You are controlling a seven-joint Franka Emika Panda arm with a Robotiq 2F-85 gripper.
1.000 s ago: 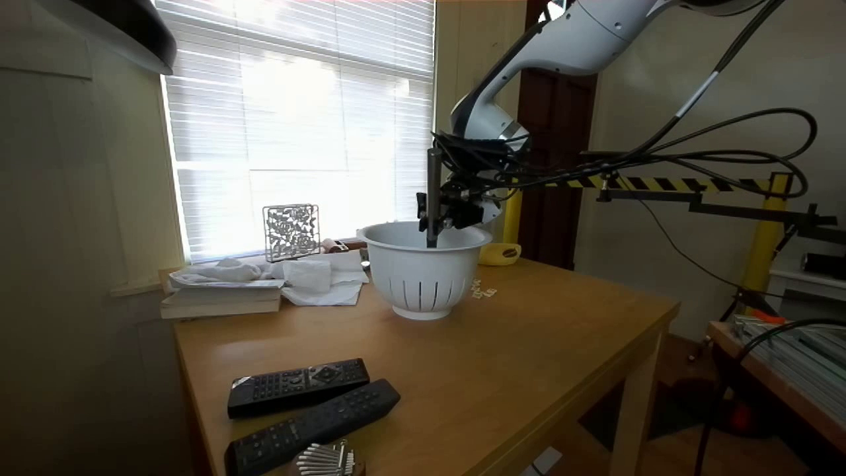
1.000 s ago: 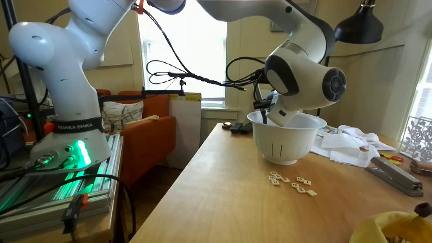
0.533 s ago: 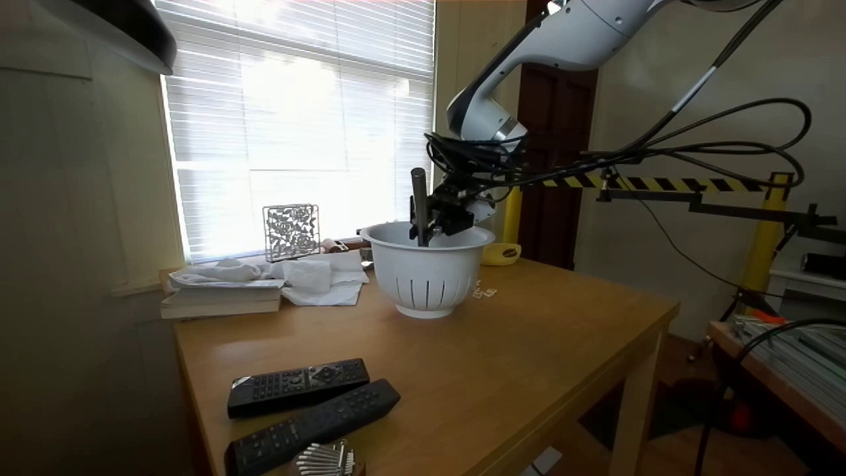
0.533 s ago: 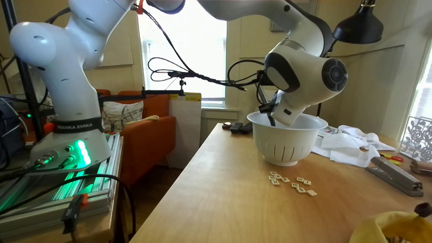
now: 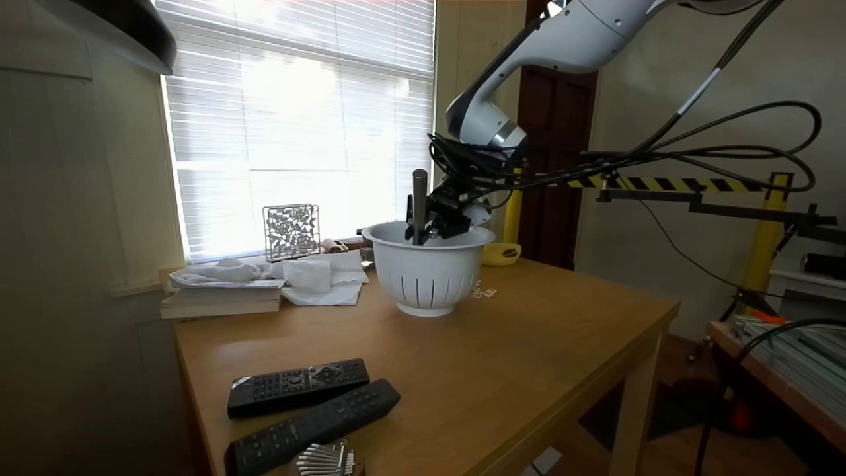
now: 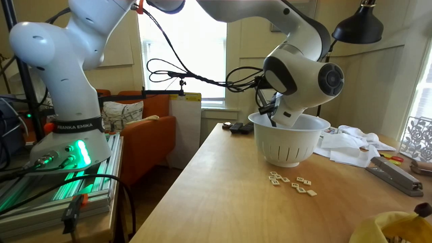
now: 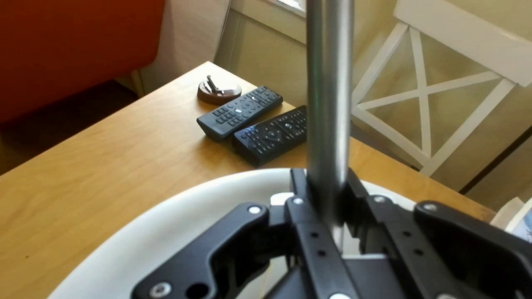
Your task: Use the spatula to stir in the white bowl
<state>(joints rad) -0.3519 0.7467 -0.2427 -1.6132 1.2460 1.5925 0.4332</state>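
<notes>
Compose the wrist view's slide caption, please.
Black end effector gripping a cylindrical silver metal spatula handle inside the rim of a round white bowl; two oblong black remotes beyond.

On camera I locate two remote controls (image 7: 240, 112) side by side near a corner of the table (image 7: 124, 158), with a metal-tined item (image 5: 325, 461) nearest that corner. White papers (image 5: 309, 274) lie along the edge facing the window (image 5: 297, 145). I register letter tiles (image 6: 301, 190) inboard and a grey stapler (image 6: 394, 174) beside the papers.
</notes>
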